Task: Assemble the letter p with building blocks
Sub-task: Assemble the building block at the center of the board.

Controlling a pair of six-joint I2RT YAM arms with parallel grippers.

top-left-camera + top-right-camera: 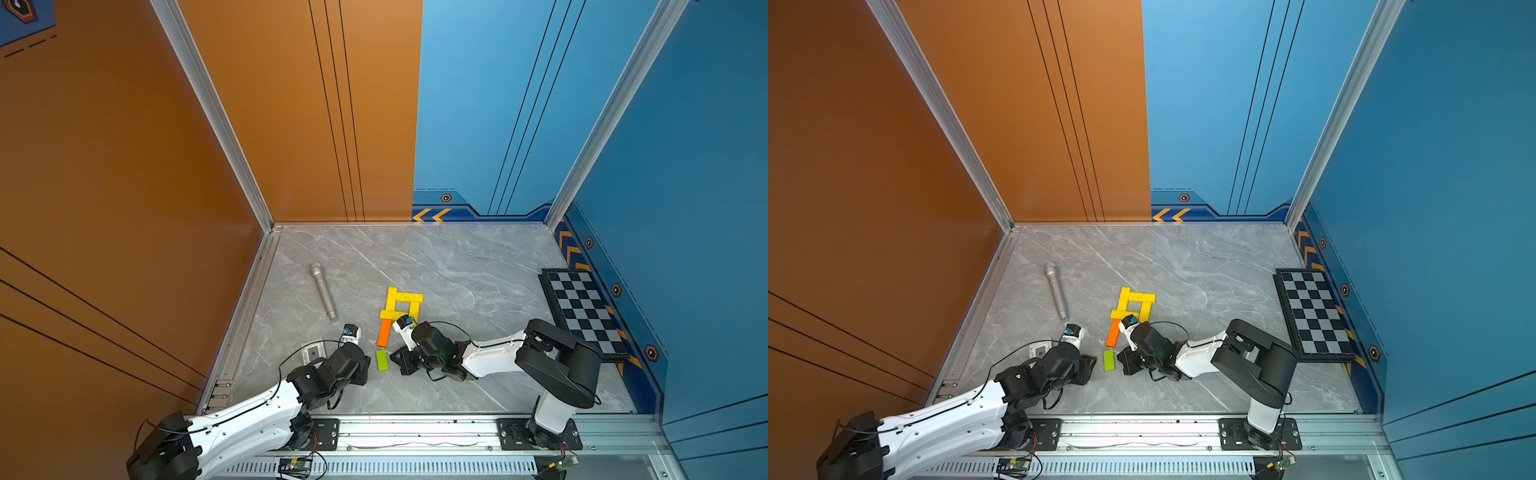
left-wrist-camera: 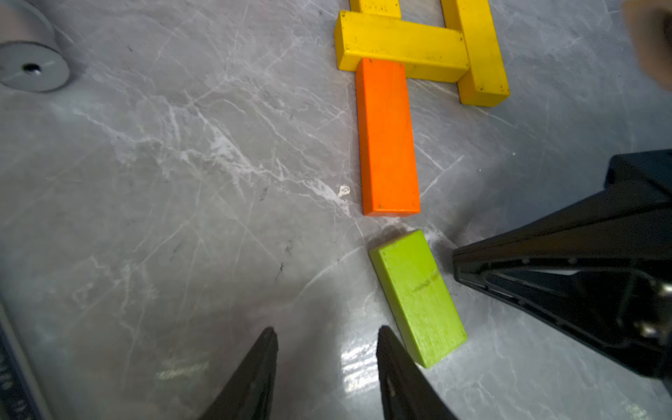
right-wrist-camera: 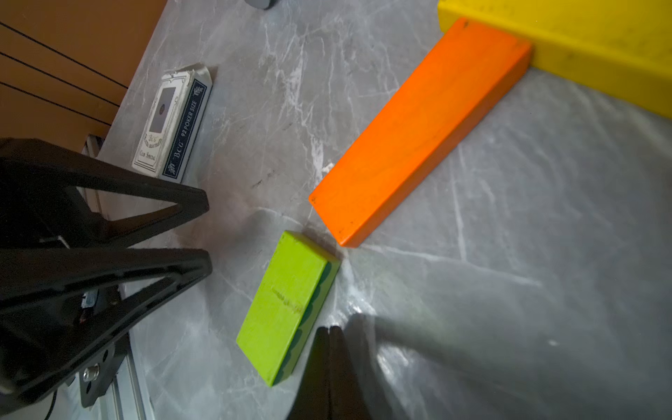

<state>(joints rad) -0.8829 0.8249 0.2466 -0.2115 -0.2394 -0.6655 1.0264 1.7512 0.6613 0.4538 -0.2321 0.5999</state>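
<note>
Down low, flanking the green block [image 1: 382, 360]: left claw [image 2: 327, 330] agape, right claw [image 3: 329, 330] closed.

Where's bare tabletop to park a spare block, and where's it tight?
Free: the far strip between yellow loop and back wall; the stretch between loop and chequered board. Tight: around the green block, flanked by both arms' jaws.

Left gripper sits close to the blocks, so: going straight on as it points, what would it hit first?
Probably the lime green block: one finger of the left gripper lines up with its edge, though height is unclear.
</note>
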